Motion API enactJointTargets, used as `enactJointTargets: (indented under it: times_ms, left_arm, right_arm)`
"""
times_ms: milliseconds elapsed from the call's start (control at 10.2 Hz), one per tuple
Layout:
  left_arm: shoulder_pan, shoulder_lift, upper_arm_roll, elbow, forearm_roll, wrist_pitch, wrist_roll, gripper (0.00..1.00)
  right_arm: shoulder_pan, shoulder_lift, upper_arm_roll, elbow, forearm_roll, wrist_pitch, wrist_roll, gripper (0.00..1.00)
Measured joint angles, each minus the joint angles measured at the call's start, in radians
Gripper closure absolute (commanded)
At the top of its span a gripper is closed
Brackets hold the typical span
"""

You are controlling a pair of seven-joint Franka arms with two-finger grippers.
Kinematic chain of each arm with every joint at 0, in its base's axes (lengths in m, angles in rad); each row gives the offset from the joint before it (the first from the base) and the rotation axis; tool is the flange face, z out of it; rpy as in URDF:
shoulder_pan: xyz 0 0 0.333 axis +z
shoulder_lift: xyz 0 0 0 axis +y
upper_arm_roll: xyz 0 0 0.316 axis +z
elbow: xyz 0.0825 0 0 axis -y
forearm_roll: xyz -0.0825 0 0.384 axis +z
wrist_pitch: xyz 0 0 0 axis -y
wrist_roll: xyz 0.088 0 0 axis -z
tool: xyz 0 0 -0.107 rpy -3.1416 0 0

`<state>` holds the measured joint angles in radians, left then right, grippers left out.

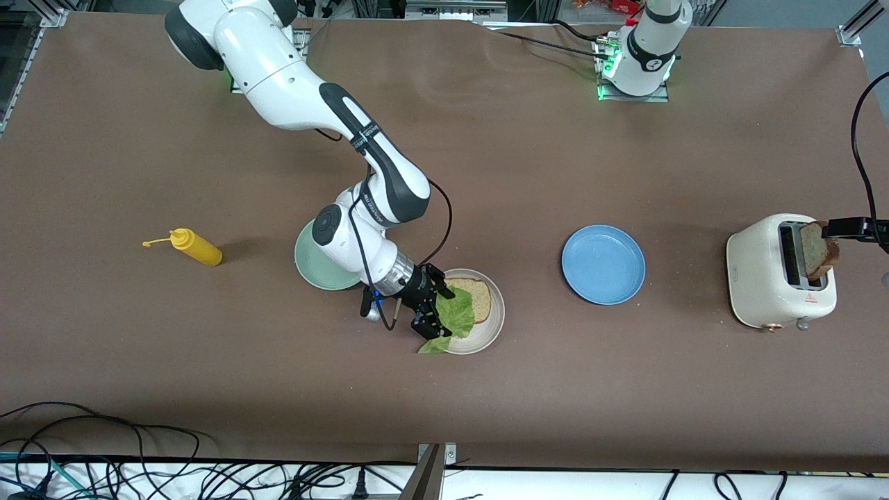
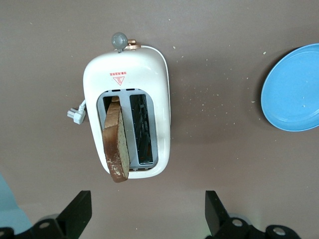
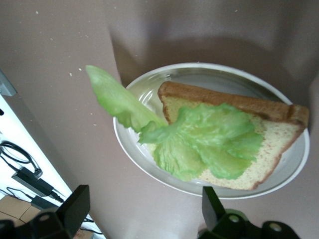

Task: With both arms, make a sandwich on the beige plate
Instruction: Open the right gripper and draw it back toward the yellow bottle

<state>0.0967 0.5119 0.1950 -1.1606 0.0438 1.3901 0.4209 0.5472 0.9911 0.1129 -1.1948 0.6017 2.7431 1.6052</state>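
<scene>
One lettuce leaf (image 1: 451, 321) on bread | right claw (image 1: 435, 303) spread, just above | left claw (image 2: 144, 211) spread

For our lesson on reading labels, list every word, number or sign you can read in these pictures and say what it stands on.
White two-slot toaster: a red triangle warning sign with a line of red print above it, too small to read.
White forearm of the right arm: a strip of dark lettering, too blurred to read.
Nothing else carries readable text.

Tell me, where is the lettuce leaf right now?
The lettuce leaf lies on the bread slice on the beige plate, overhanging its rim toward the front camera.
</scene>
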Motion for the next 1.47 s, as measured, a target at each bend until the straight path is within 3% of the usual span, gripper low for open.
enactJointTargets:
  times_ms: [293,586,781,977,1465]
  left_arm:
    - [0.0,0.0,-0.001,0.0,0.0,0.0,0.0,0.0]
    - [0.0,0.0,-0.001,0.0,0.0,0.0,0.0,0.0]
    - [0.0,0.0,-0.002,-0.001,0.0,0.0,0.0,0.0]
    - [0.0,0.0,-0.002,-0.001,0.0,0.0,0.0,0.0]
    - [0.0,0.0,-0.002,-0.001,0.0,0.0,0.0,0.0]
  right_arm:
    - [-0.008,-0.018,-0.005,0.026,0.001,-0.064,0.001,0.0]
    - [-0.08,-0.149,-0.083,0.063,-0.01,-0.436,-0.007,0.0]
    - [-0.125,-0.272,-0.169,0.067,-0.053,-0.717,-0.053,0.0]
    - [-0.137,-0.36,-0.263,0.066,-0.08,-0.914,-0.173,0.0]
    - [-0.141,-0.452,-0.528,0.061,-0.246,-1.283,-0.844,0.0]
